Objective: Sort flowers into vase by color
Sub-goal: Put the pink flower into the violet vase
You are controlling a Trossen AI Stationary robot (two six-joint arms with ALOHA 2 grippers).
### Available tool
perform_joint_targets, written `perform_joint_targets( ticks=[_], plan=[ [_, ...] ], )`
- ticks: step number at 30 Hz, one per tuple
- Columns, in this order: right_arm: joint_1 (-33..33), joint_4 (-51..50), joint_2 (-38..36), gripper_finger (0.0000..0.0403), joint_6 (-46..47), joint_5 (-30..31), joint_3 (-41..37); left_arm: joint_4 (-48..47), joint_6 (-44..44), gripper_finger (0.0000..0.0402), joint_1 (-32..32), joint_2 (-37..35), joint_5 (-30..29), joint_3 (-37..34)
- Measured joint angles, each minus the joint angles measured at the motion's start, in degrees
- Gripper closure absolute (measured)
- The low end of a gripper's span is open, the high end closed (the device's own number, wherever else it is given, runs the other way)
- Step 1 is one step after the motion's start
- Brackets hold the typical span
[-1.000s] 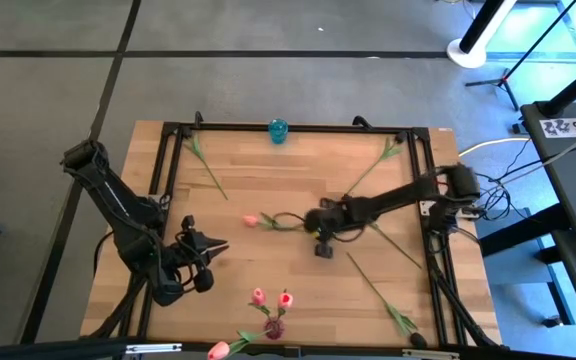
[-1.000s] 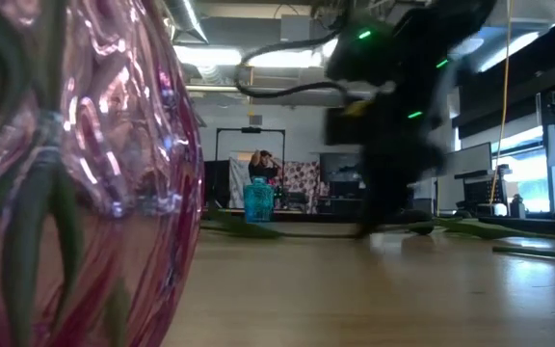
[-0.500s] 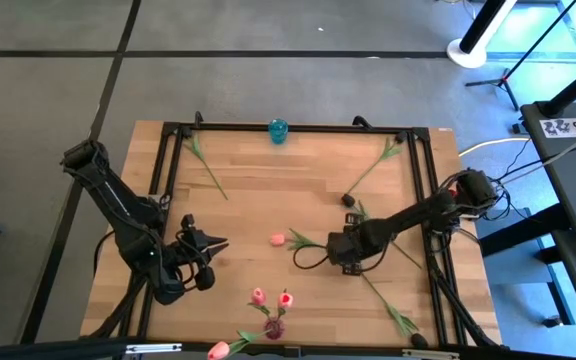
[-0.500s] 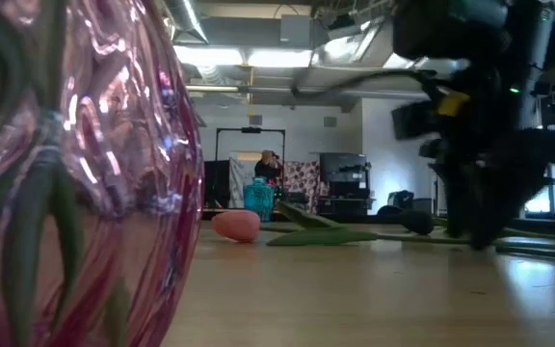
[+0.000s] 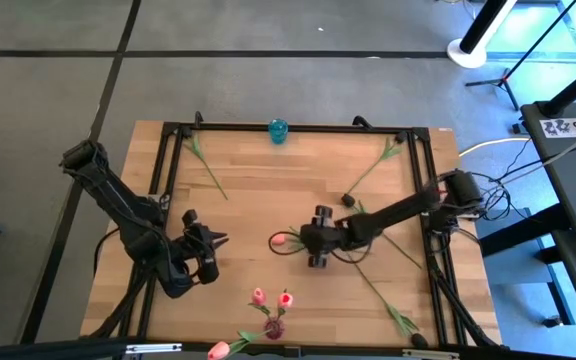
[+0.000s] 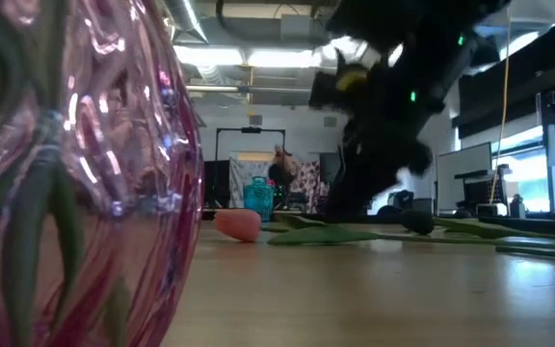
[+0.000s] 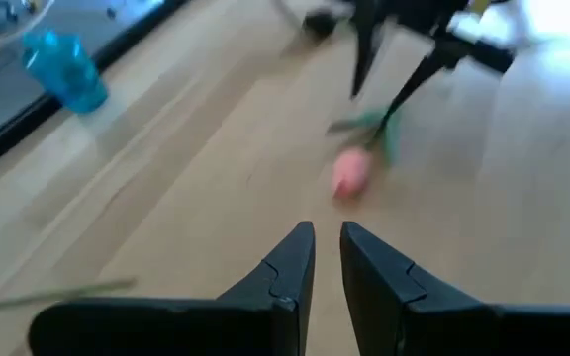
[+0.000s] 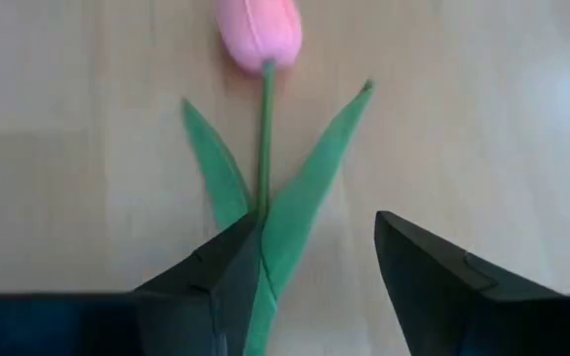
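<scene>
Hovering low over the middle of the pale wooden counter, right gripper with jaws released and spread, straddling the green stem and leaves of a pink-headed tulip-like flower lying flat, nothing grasped. Waiting near the counter's left front, left gripper with jaws nearly clenched and empty, aimed toward that flower. Standing at the front edge, pink ribbed glass vase holding two pink flowers; resting at the far edge, small blue glass vase. Lying scattered around the counter, other green-stemmed flowers.
</scene>
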Motion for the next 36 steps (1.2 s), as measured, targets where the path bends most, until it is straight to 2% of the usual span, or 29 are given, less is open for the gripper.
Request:
perform_joint_targets(
  ticks=[4,10,15,18,22,25,32,36],
  plan=[
    [-1.35,-0.05,2.3,0.0217,-0.18,-0.98,0.07,-6.67,-4.18,0.0351,0.65,-1.02,1.84,-0.01],
    [-3.02,-0.36,2.68,0.0249,-0.43,-9.88,0.32,-13.96,-8.57,0.0351,0.42,-3.98,2.96,-0.01],
    [-2.64,-5.64,2.26,0.0276,0.08,-10.61,2.13,-22.94,-18.39,0.0351,0.39,-7.33,3.53,-0.01],
    [-2.28,-8.85,2.33,0.0278,-0.11,-10.92,3.68,-23.29,-19.5,0.0351,0.37,-8.61,3.5,-0.01],
    [-2.38,-12.96,2.35,0.0278,-1.16,-15.5,5.16,-23.64,-19.57,0.0351,0.37,-9.12,5.06,-0.01],
    [-2.39,-14.95,2.35,0.0278,-2.96,-16.17,5.52,-24.5,-21.08,0.0351,0.37,-11.45,6.34,-1.22],
    [-2.42,-15.03,2.82,0.0287,-3.96,-13.82,5.44,-19.6,-26.61,0.0351,0.37,-20.48,6.18,-10.55],
    [-2.43,-13.66,2.87,0.033,-5.22,-14.27,5.33,-12.66,-26.67,0.0351,0.38,-21.69,5.18,-16.78]
  ],
)
